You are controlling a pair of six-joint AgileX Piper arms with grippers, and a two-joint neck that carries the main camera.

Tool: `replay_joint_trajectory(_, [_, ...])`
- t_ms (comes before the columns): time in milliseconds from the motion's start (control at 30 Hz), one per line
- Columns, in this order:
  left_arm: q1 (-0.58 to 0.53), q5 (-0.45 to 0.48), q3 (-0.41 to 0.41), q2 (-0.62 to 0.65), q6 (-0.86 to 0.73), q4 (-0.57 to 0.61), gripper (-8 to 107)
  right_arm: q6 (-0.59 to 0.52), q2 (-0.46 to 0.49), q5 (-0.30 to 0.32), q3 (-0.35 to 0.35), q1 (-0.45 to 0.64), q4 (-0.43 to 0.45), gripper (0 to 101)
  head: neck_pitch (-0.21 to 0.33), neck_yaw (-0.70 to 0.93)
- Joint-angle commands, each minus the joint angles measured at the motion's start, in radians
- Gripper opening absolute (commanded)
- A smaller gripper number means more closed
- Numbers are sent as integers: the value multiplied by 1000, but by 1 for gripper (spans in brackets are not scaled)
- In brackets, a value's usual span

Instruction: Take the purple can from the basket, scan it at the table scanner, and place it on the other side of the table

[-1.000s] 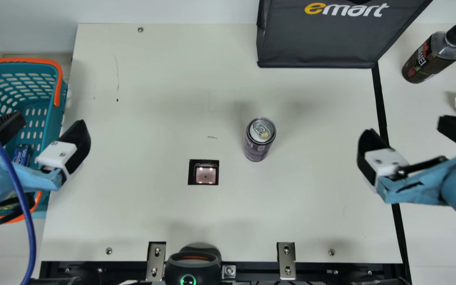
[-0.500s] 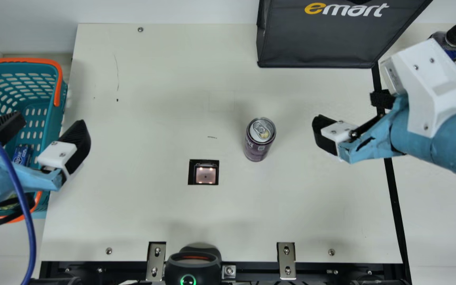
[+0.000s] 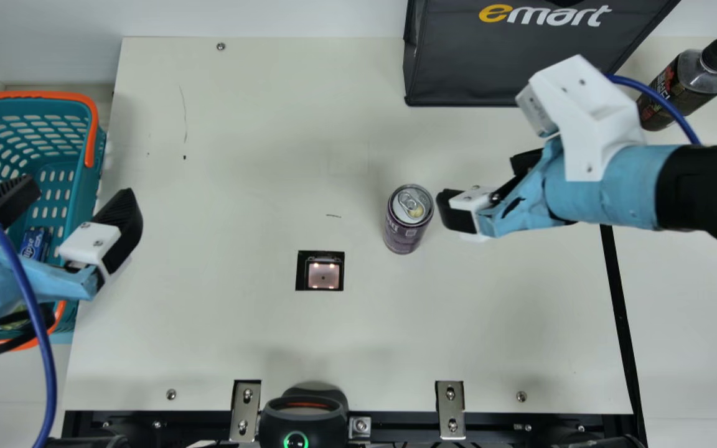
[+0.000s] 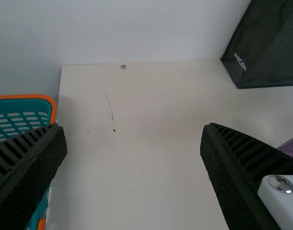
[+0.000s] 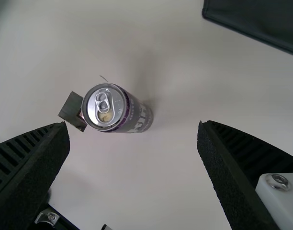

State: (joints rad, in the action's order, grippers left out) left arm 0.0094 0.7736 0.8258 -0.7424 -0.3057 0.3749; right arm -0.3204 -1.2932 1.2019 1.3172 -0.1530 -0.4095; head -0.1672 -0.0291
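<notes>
Purple can (image 3: 403,234) stands upright, silver lid (image 5: 92,115) with ring tab (image 5: 103,102); right hand (image 3: 484,178) spread apart; left hand (image 3: 79,190) likewise.

yellow-and-white lettering (image 3: 523,17) on the black bag (image 3: 458,68) — pale print (image 3: 411,233) on the can (image 3: 401,242) and bottle (image 3: 688,84)

The purple can (image 3: 405,235) has a shiny metal lid and smooth printed sides. The basket (image 3: 89,193) is perforated plastic, lightly glossy. The bench (image 3: 240,155) is smooth and matt. The shopping bag (image 3: 458,68) looks like matt coated cloth. The bottle (image 3: 688,81) is glossy plastic; the fingers (image 5: 39,177) are matt, ribbed and grainy.
</notes>
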Motion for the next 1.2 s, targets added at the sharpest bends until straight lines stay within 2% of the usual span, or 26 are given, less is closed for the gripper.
replay_joint_trajectory(0, [0, 0, 0, 0, 0, 0, 90, 31, -8, -10, -8, -45, 7, 95, 29, 2])
replay_joint_trajectory(267, [0, 0, 0, 0, 0, 0, 90, 138, -46, -54, -34, -159, 48, 95, 29, 2])
replay_joint_trajectory(500, [0, 0, 0, 0, 0, 0, 90, 235, -79, -97, -49, -232, 119, 95, 29, 2])
replay_joint_trajectory(1167, [0, 0, 0, 0, 0, 0, 90, 412, -154, -210, -84, -363, 300, 95, 29, 2])
